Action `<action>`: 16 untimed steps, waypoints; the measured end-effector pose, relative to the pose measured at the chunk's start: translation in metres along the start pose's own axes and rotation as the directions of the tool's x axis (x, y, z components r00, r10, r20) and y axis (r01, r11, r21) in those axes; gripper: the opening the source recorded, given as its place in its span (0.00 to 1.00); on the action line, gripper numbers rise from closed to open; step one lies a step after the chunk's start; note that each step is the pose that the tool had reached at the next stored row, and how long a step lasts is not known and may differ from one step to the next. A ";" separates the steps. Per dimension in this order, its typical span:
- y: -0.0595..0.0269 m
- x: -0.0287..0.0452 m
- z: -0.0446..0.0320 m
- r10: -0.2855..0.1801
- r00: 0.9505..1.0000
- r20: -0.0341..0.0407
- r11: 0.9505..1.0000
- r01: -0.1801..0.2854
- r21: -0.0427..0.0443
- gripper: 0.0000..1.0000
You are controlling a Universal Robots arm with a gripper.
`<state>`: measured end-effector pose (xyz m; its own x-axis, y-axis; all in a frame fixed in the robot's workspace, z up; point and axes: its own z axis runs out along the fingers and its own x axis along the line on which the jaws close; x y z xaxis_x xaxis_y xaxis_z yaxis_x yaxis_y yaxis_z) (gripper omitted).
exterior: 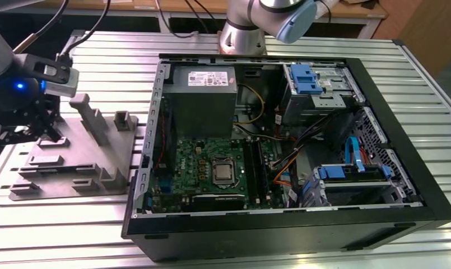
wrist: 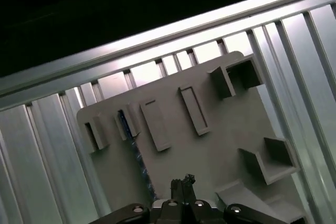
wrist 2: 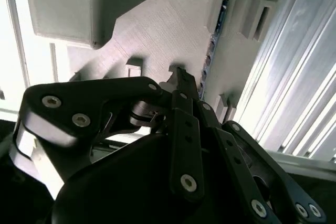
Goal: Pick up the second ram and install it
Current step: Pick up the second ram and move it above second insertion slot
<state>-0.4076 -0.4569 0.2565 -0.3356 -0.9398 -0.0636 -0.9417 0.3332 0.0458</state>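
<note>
Trouble is looming, I am judging: my jaws are hovering clenched on nothing over the grey holder plate (wrist: 210, 148) on the slatted table (wrist: 47, 145). They are just beside the second ram (wrist: 137, 156), which is sitting untouched in its slot. If I descend clenched and offset, I am risking striking the stick or a holder block instead of straddling it.

Grey fixture plate (exterior: 72, 152) beside open computer case (exterior: 285, 227), perhaps touching.

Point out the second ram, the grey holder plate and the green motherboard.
second ram (wrist: 137, 157), first wrist view, middle of the stick.
grey holder plate (wrist: 210, 156), first wrist view, bare flat surface.
green motherboard (exterior: 185, 167), exterior view, bare green area.
</note>
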 end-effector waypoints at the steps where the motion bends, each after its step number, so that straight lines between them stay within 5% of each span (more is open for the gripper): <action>1: -0.0001 0.0000 0.0005 -0.018 1.000 -0.001 1.000 0.018 -0.001 0.10; 6: -0.0001 0.0001 0.0024 -0.107 0.994 -0.005 0.994 0.107 -0.007 0.10; 13: -0.0001 0.0002 0.0026 -0.117 0.993 -0.006 0.993 0.117 -0.007 0.10; 16: -0.0001 0.0002 0.0036 -0.164 0.986 -0.008 0.986 0.164 -0.011 0.10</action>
<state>-0.4076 -0.4568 0.2530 -0.1761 -0.9824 -0.0623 -0.9838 0.1734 0.0455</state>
